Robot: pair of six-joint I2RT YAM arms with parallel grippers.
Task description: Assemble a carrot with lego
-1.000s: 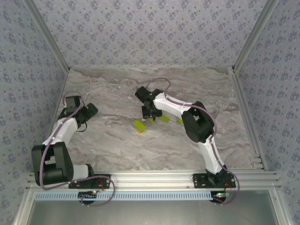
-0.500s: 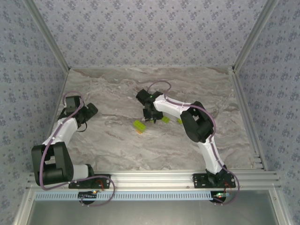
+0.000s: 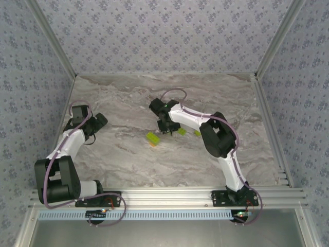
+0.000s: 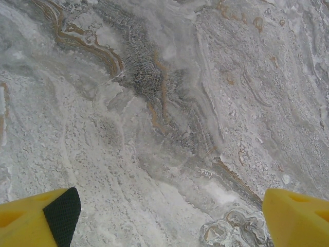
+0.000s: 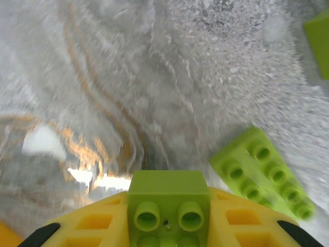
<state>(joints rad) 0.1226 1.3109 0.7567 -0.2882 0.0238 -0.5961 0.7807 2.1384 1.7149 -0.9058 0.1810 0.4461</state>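
Observation:
In the right wrist view my right gripper point(image 5: 167, 216) is shut on a small lime-green lego brick point(image 5: 167, 198), studs facing the camera, between the yellow fingers point(image 5: 87, 221). From above, the right gripper point(image 3: 165, 127) sits low at the table's middle. A longer lime-green brick point(image 5: 262, 172) lies just right of it, and another green brick point(image 5: 318, 33) shows at the upper right edge. A green brick joined to an orange one point(image 3: 152, 138) lies just left and nearer. My left gripper point(image 4: 169, 221) stands open over bare marble at the far left point(image 3: 97, 121).
The two loose lime-green bricks point(image 3: 181, 131) point(image 3: 197, 133) lie beside the right arm's forearm. The marble table point(image 3: 128, 164) is bounded by patterned walls and aluminium rails on the left, right and near sides.
My right gripper's fingers have closed onto the small lime-green brick and it has edged slightly right. The left arm has not moved.

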